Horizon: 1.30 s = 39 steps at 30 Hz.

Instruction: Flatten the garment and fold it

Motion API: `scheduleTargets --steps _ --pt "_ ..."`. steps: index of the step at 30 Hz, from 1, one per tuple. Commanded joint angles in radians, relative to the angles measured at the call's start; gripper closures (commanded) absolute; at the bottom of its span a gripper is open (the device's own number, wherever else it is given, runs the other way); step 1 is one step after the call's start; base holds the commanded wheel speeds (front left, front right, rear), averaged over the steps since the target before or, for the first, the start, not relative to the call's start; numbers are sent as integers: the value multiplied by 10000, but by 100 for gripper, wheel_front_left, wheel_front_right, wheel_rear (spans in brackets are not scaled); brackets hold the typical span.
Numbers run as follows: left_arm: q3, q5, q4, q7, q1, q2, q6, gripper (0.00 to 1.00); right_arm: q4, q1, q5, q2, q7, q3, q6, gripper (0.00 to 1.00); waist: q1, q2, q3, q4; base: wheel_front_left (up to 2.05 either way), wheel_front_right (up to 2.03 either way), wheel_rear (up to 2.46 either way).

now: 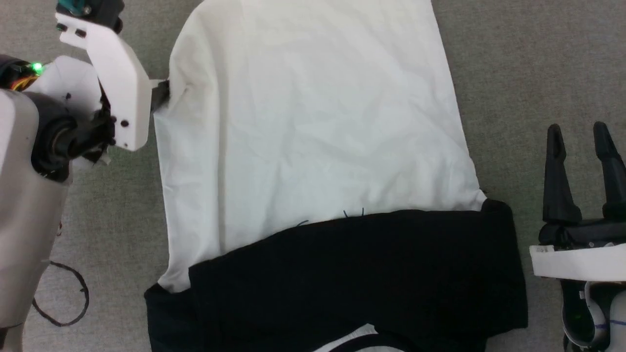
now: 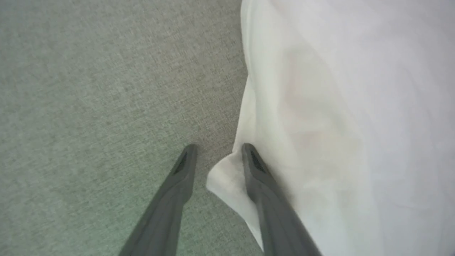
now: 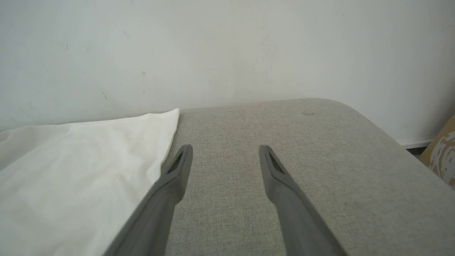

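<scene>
Far left of the head view: a thin dark loop of cord (image 1: 63,298) on the grey upholstered surface (image 1: 513,73), well apart from the work and no hindrance. Next over, the left gripper (image 1: 163,95), reaching in sideways and meeting the left edge of the garment (image 1: 303,122) partway up its length. Along its own fingers (image 2: 183,167) in the left wrist view: parted narrowly, not clamped, one on bare upholstery, the other lying over white cloth, a small turned-up flap of the edge (image 2: 224,177) between the two. Across the middle, the white body spread nearly flat, long axis running away from the robot, faintly creased; black sleeves (image 1: 352,274) folded across the near end, a few blue print lines (image 1: 352,213) peeping at their upper border. So, from the left gripper, cloth lying straight to the right, at touching range; clearly the nearer arm. Probably calls for closing on that flap, then carrying the left side over toward the right. Nothing seen on the white panel to block such a fold. Far right, the right gripper (image 1: 577,129): spread wide, empty, fingers pointing away, over bare upholstery just beside the black sleeve end, not touching. Beyond it in the right wrist view, a pale wall (image 3: 227,46) and a patterned object (image 3: 442,153) at the rim, kind unclear.
</scene>
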Motion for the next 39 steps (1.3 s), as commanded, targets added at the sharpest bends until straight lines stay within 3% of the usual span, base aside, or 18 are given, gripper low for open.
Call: scheduleTargets --steps 1,8,15,20,24,30,32,39 --pt "-203 4 77 126 463 50 -110 100 4 -157 -49 22 0 -16 -6 0 0 0 3 -49 0 0 0" --pt "-106 134 24 -937 665 96 -302 100 7 -166 -107 22 -13 -188 -6 0 0 0 -160 -78 0 0 0" --pt "171 1110 339 -4463 193 -185 -533 100 -259 -465 -673 22 292 -16 -6 0 0 0 -867 164 0 0 0" --pt "23 1389 868 -5871 201 -345 -629 100 -905 -1711 -1630 -23 1286 606 -6 0 0 0 -1283 412 0 0 0" --pt "-107 1314 1091 -6263 151 -455 -675 100 -767 -3503 -1232 -541 2765 1204 -6 0 0 0 -1165 636 0 0 0" --pt "-348 1232 1136 -6623 -320 -747 -717 100 981 -6657 -321 -1293 5214 1553 -6 0 0 0 -478 1103 0 0 0" --pt "-455 1198 1161 -6732 -519 -890 -728 100 1858 -7464 -148 -1235 5787 1351 -6 0 0 0 -248 1266 0 0 0" --pt "-1040 1065 1229 -7060 -1192 -1343 -759 100 4459 -9018 -968 -1136 7746 335 -6 0 0 0 514 1852 0 0 0"
